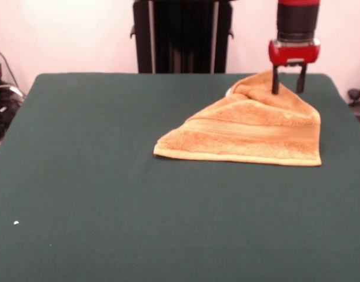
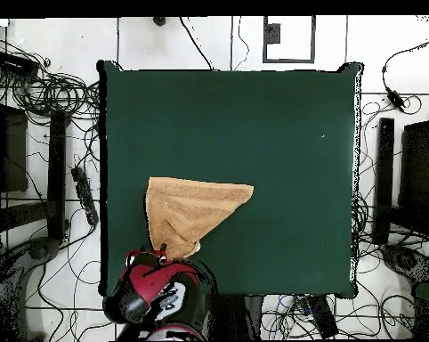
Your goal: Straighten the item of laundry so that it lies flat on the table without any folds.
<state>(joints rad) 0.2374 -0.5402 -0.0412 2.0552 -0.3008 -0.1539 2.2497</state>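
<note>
The golden-tan towel lies on the dark green table at the far right, folded over into a rough triangle with a band stripe across it. Its far corner is bunched up into a peak, and a bit of white shows beside that peak. My gripper hangs straight down over this bunched corner, with its two black fingers apart and their tips down at the cloth. In the overhead view the towel lies near the table's lower left edge, and the gripper is at its lower tip.
The black pedestal stands behind the table's far edge. A small white speck lies on the cloth at the near left. Cables and stands surround the table on the floor.
</note>
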